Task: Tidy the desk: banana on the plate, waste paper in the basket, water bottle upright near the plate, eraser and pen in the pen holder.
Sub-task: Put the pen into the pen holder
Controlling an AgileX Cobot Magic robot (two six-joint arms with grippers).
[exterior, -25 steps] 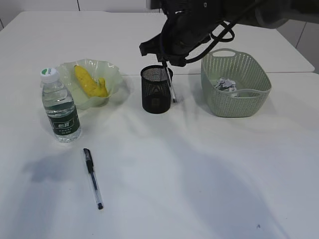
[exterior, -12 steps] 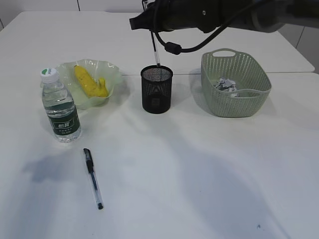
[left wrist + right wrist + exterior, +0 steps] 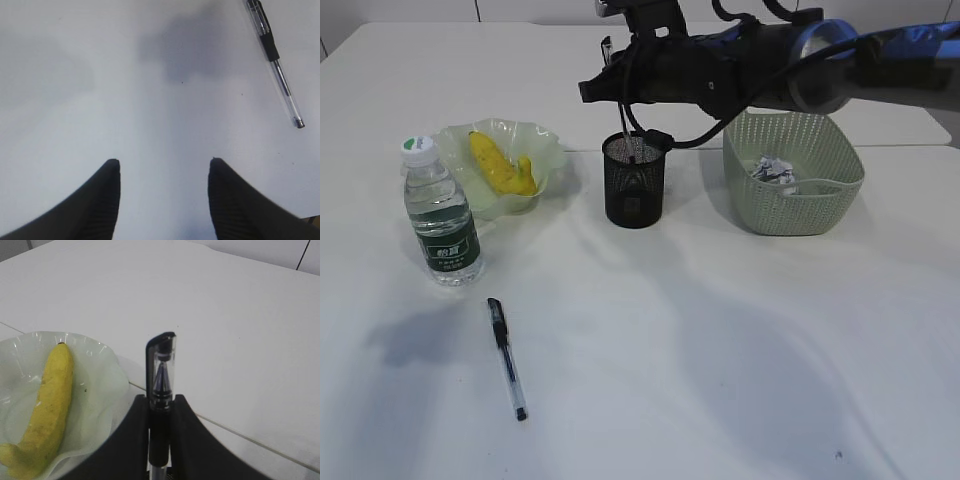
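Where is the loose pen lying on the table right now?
In the exterior view the black-and-clear ballpoint pen lies flat on the white table at front left, just below the upright clear water bottle.

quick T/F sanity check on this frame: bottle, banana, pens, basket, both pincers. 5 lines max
1. The water bottle stands upright beside the plate. True.
2. The banana lies on the bare table. False: it is on the plate.
3. The right pincer is shut on a pen above the pen holder. True.
4. The left pincer grips the second pen. False: its jaws are open and hold nothing, and that pen lies on the table.
5. The basket is empty. False: crumpled waste paper sits inside.
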